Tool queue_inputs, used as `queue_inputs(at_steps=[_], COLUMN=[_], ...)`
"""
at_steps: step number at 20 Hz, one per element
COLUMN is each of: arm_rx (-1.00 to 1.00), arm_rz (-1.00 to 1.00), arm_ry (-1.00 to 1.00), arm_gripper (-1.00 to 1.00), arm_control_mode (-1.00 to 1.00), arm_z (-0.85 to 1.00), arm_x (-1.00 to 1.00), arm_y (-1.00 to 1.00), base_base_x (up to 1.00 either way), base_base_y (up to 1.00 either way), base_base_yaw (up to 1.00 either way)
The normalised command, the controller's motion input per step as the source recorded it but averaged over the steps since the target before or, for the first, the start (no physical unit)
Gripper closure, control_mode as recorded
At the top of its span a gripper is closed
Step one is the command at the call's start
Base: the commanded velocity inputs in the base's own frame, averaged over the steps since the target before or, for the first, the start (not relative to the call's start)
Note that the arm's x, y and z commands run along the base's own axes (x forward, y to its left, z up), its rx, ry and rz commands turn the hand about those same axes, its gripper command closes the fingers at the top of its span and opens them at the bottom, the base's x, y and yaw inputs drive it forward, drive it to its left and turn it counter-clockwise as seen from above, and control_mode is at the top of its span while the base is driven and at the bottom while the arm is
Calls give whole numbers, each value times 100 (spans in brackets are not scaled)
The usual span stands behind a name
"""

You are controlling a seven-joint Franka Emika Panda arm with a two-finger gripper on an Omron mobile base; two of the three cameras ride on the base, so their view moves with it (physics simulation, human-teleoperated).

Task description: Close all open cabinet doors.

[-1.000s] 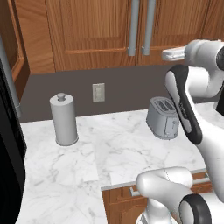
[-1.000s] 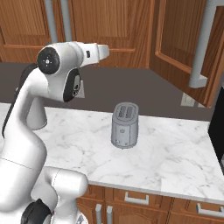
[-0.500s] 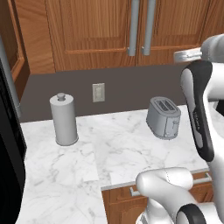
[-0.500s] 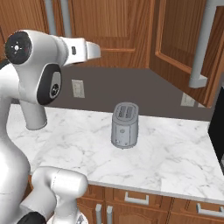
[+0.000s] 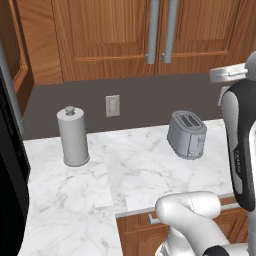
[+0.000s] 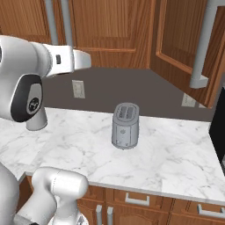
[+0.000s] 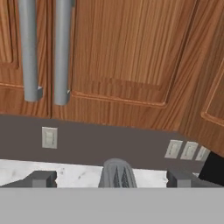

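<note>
Cabinet doors (image 5: 127,37) run across the top of the left base view, two of them shut side by side with their grey bar handles (image 5: 161,31) hanging close together at upper centre; the hand view shows the same pair of handles at its upper left with a closed door filling the upper middle. In the right base view an open cabinet door (image 6: 186,44) swings out at the upper right of the frame, its long grey handle (image 6: 203,44) running down its outer edge, and it hangs above the right end of the marble counter (image 6: 176,158). What the cabinets hold cannot be seen. A grey toaster (image 6: 125,125) stands upright at mid-counter with two empty slots on top; in the left base view it sits at centre right, well apart from the paper towel roll (image 5: 73,136) at centre left. A wall outlet (image 5: 112,105) sits on the dark backsplash between them. The gripper (image 7: 109,178) shows its two dark finger tips (image 7: 43,178) low in the hand view, spread wide apart with nothing held between them
</note>
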Motion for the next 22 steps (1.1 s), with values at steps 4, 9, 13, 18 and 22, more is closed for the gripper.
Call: queue_inputs(at_steps=[4,9,13,18,22], arm_rx=[0,1,3,2,0], arm_rz=[-7,-2,0,0,-5], arm_ry=[10,12,17,14,14], arm_gripper=[-100,-100,-100,-100,-100], arm_control_mode=[-100,-100,-100,-100,-100], arm_z=[-1,0,0,-1,-2], arm_x=[-50,-45,-52,-50,-52], arm_y=[30,25,18,7,0], base_base_x=[0,0,0,0,0], base_base_y=[0,0,0,0,0], base_base_yaw=[0,0,0,0,0])
